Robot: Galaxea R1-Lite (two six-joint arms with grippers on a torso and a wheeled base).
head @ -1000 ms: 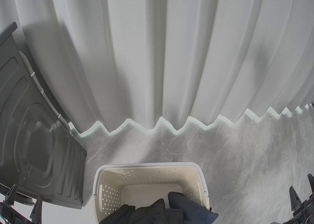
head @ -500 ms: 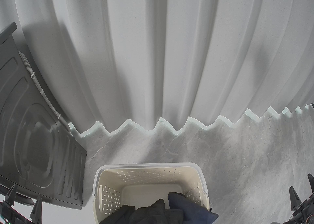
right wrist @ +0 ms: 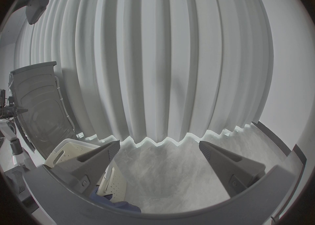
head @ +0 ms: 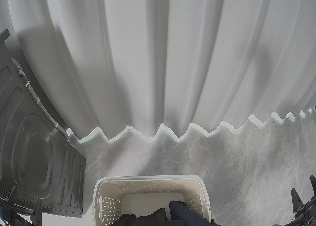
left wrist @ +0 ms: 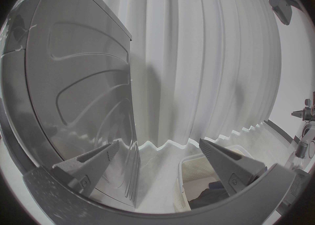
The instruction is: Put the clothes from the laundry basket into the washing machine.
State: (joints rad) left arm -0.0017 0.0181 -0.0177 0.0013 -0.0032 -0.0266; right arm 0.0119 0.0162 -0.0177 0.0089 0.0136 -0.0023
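**Step in hand:** approach to the first pick, as judged; no garment is lifted. The left claw [left wrist: 158,142] stands wide and empty. The right claw [right wrist: 159,143] also stands wide and empty.

**Task items:** The laundry basket [head: 148,178] sits on the floor [head: 237,157] between the two claws. The clothes [head: 158,216] lie heaped at the basket's near end, inboard of both claws and touching neither. The washing machine [head: 36,157] stands just ahead of the left claw, on its outer side, well apart from the right claw. It presents a blank panel, and its loading opening cannot be seen.

**Next move, as judged:** one claw should travel inboard and down into the basket, close on a fold of fabric, and lift it clear of the rim.

**Materials:**
- Basket: cream moulded plastic, a rounded rectangle with perforated walls and slotted handles.
- Clothes: soft, limp fabric in charcoal and navy; likely to drape and drag on the rim.
- Machine: grey pressed sheet metal with embossed curved ribs; a corrugated hose [head: 33,94] runs along its edge.
- Floor: smooth, with grey marble veining.
- Curtain [head: 158,55]: white and deeply pleated, hanging beyond both claws.
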